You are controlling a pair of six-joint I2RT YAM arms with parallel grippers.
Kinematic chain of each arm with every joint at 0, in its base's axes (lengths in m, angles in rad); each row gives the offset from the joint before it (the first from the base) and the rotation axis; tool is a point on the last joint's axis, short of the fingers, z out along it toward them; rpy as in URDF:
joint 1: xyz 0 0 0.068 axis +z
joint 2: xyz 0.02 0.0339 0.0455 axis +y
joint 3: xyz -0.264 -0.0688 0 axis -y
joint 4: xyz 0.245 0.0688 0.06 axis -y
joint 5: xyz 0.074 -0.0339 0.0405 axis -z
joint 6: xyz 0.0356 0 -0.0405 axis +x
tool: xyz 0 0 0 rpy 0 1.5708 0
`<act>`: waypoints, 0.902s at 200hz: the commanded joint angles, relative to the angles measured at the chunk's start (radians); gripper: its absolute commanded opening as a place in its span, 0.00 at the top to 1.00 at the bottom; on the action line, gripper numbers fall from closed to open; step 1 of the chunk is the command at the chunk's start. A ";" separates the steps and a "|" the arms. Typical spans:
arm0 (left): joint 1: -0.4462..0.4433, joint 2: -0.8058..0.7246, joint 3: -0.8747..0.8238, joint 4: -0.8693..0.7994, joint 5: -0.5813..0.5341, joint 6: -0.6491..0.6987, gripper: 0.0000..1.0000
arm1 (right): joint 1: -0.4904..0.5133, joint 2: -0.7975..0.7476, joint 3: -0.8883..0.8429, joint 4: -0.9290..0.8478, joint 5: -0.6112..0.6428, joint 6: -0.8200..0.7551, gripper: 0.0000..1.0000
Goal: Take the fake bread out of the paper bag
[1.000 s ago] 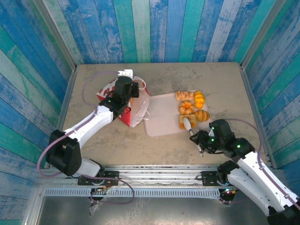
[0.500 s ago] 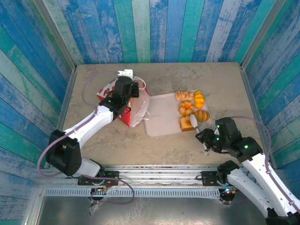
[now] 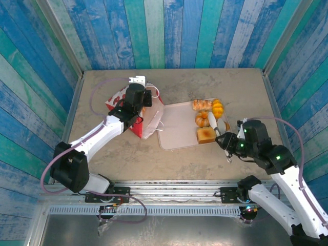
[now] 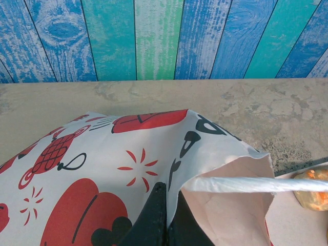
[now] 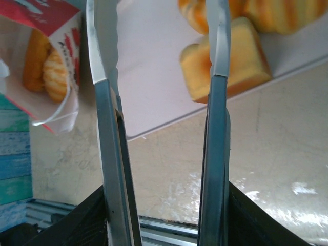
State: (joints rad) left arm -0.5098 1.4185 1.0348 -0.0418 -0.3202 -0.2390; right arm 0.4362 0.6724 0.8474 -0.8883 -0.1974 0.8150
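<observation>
At left: left gripper (image 4: 166,201) pinched tight on rim of red-and-white printed paper bag (image 4: 92,169) | bag mouth faces right, golden toy bread pieces (image 5: 45,64) inside | right gripper (image 3: 217,123), holding silver tongs, over pale flat tray (image 3: 177,128); bagged bread lies to its left.

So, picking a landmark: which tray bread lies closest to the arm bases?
The square toast at the near edge of the tray; rounder pieces lie behind.
</observation>
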 commanded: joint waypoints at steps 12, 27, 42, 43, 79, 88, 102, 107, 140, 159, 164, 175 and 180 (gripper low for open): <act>0.000 -0.013 -0.011 0.015 -0.020 0.012 0.99 | -0.005 0.072 0.030 0.163 -0.117 -0.069 0.49; -0.001 -0.022 -0.018 0.017 -0.020 0.016 0.99 | -0.002 0.122 0.038 0.217 -0.169 -0.077 0.50; -0.001 -0.027 -0.020 0.014 -0.023 0.018 0.99 | 0.009 0.178 0.057 0.250 -0.220 -0.088 0.51; 0.000 -0.028 -0.020 0.014 -0.023 0.019 0.99 | 0.009 0.182 0.059 0.252 -0.223 -0.090 0.51; 0.000 -0.039 -0.028 0.011 -0.034 0.026 0.99 | 0.131 0.300 0.113 0.328 -0.209 -0.102 0.51; -0.001 -0.039 -0.031 0.011 -0.040 0.027 0.99 | 0.156 0.333 0.134 0.331 -0.196 -0.108 0.51; 0.000 -0.040 -0.034 0.014 -0.044 0.026 1.00 | 0.225 0.384 0.160 0.345 -0.187 -0.115 0.52; 0.000 -0.040 -0.036 0.017 -0.042 0.026 1.00 | 0.238 0.399 0.167 0.353 -0.187 -0.116 0.52; -0.001 -0.047 -0.047 0.028 -0.028 0.034 1.00 | 0.296 0.496 0.207 0.390 -0.204 -0.119 0.53; 0.000 -0.049 -0.053 0.031 -0.022 0.036 1.00 | 0.321 0.536 0.225 0.417 -0.213 -0.118 0.53; 0.000 -0.050 -0.054 0.030 -0.021 0.036 0.99 | 0.326 0.546 0.229 0.423 -0.216 -0.119 0.53; -0.001 -0.051 -0.056 0.031 -0.017 0.036 1.00 | 0.337 0.569 0.235 0.438 -0.225 -0.112 0.53; 0.000 -0.052 -0.056 0.032 -0.014 0.038 1.00 | 0.341 0.582 0.237 0.446 -0.228 -0.108 0.53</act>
State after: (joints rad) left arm -0.5098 1.4166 0.9928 -0.0280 -0.3382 -0.2100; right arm 0.7540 1.2240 1.0462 -0.5137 -0.3931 0.7136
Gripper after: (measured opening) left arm 0.048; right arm 0.469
